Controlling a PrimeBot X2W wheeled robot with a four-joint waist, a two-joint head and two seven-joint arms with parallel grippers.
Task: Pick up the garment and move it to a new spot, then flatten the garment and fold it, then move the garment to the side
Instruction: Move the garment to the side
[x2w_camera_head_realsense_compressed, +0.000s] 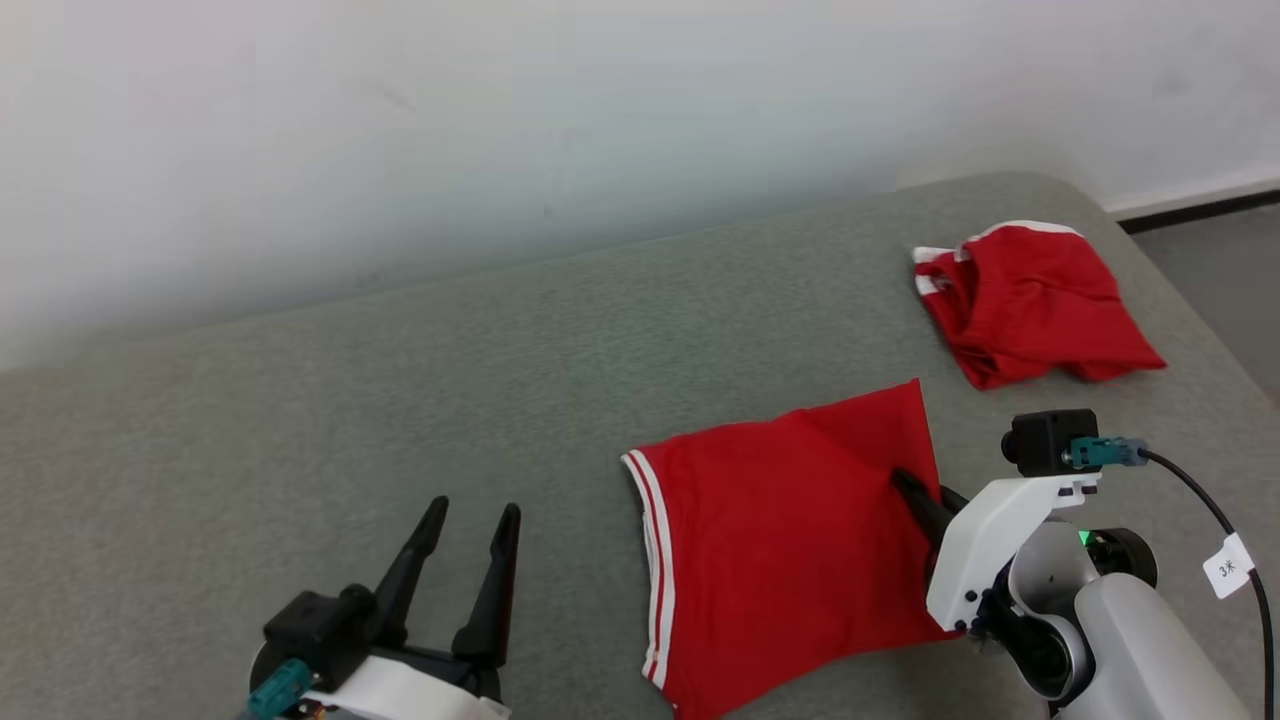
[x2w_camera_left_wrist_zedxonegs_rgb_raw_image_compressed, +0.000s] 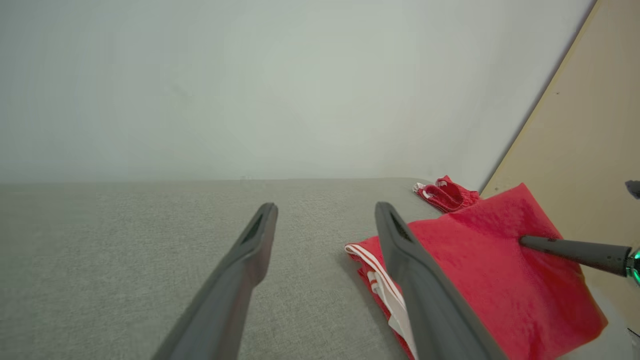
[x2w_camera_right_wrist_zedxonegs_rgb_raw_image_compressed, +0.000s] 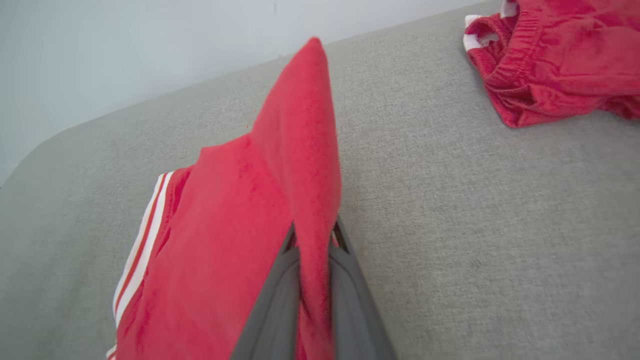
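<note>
My R claw clamps red garment edge, raised off grey surface; L claw open, empty.

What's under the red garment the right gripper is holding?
The grey surface shows all around the garment. The right gripper pinches its lifted edge. Anything beneath the flat part is covered by cloth.
</note>
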